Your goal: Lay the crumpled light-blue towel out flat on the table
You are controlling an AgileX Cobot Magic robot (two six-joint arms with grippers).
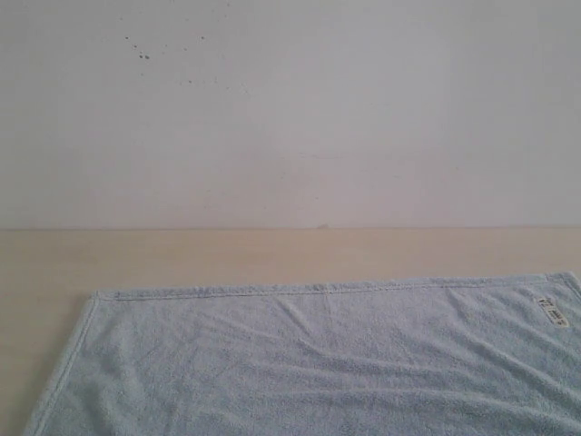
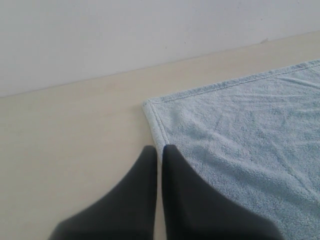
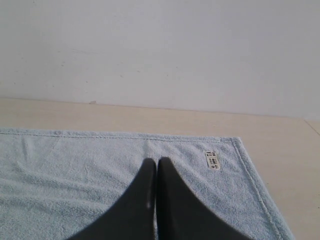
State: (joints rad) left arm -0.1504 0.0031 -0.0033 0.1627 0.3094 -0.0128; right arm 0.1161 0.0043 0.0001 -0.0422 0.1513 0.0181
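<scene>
On table (image 1: 182,254) near wall (image 1: 290,109), towel (image 1: 318,363) flat; L pincer (image 2: 160,148), R pincer (image 3: 156,161) closed, empty.

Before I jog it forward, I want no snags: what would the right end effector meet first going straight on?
Probably the wall: the shut right end effector points out over the towel's far hem, with bare table and wall beyond. Height above the cloth is unclear.

Pale light-blue towel (image 1: 318,363) with white label (image 1: 551,311); beige-cream table (image 1: 182,254); black end effectors; white wall (image 1: 290,109).
</scene>
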